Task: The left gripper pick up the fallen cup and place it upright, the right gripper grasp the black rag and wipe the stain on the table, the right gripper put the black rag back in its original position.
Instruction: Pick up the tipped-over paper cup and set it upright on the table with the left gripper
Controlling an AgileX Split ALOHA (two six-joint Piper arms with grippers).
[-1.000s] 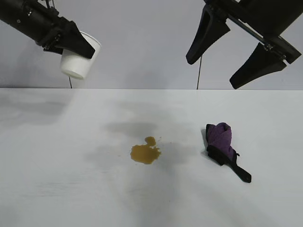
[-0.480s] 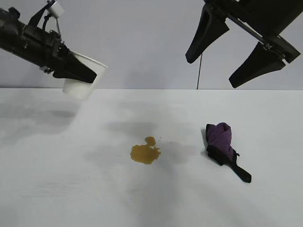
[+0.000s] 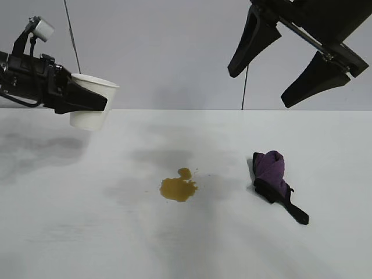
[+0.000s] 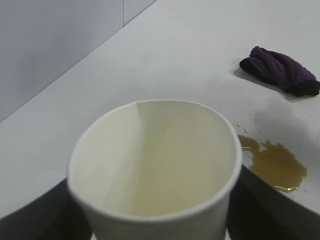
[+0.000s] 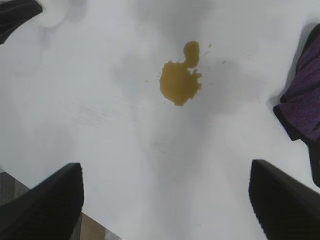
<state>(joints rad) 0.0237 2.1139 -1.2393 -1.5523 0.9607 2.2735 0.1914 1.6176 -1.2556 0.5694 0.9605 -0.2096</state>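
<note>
Cup (image 3: 90,103) is hanging in the air at the far left edge of the table (image 3: 70,232), pinched in the left gripper (image 3: 87,103), whose black fingers are clamping its sides. Mouth is facing up now, tilted only slightly, and the base is hovering well above the tabletop near the back wall. From the left wrist view the cup (image 4: 155,170) is filling most of the picture, its pale inside showing, with dark fingers (image 4: 270,205) pressing on either side.

Stain (image 3: 178,187) is sitting in the middle of the table, an amber-brown blotch with a smaller blob joined at its far end, well apart from the cup. The same stain (image 4: 272,165) is showing past the cup's rim, and again under the right arm's camera (image 5: 181,80).

Rag (image 3: 272,174) is lying to the right of the stain, a purple bundle with black edging and a thin black strip trailing toward the near right. It is untouched, near the stain but not on it.

Right gripper (image 3: 288,61) is hovering high over the right side, above the rag, its two broad fingers spread wide and holding nothing. Its wrist view is showing both fingers (image 5: 47,207) framing bare table, with the rag (image 5: 305,100) just at the edge.
</note>
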